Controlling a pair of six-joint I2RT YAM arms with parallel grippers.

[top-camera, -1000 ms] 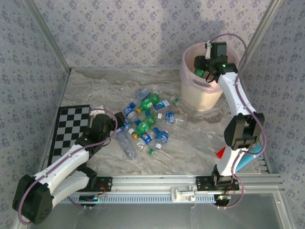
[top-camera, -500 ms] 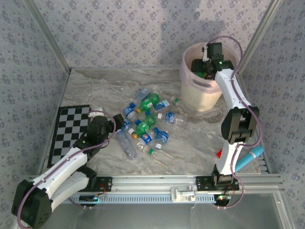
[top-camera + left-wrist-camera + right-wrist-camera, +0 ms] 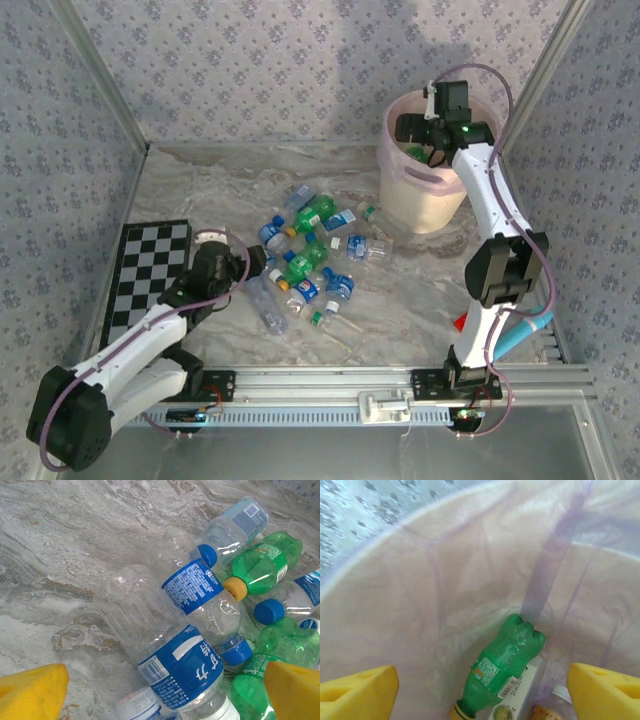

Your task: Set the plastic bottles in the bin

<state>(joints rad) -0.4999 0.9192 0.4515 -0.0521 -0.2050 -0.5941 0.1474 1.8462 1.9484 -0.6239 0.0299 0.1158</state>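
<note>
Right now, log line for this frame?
right gripper: open, over bin | green bottle: lying in bin | left gripper: open, over plastic bottles

Lab robot cell, not a home: left arm (image 3: 130, 350) and right arm (image 3: 483, 195) bolted to an aluminium rail (image 3: 330, 385) at the marble-print worktop (image 3: 220, 185) edge. Patterned panel walls (image 3: 260, 70) sit between metal posts (image 3: 103, 75) (staged-backdrop look). Checkerboard (image 3: 145, 265) lies flat at left.

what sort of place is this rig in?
Likely a staged lab cell, not a home: wallpapered panels in metal framing, a slotted aluminium rail at the near edge, and a checkerboard on the marble-look tabletop.
</note>
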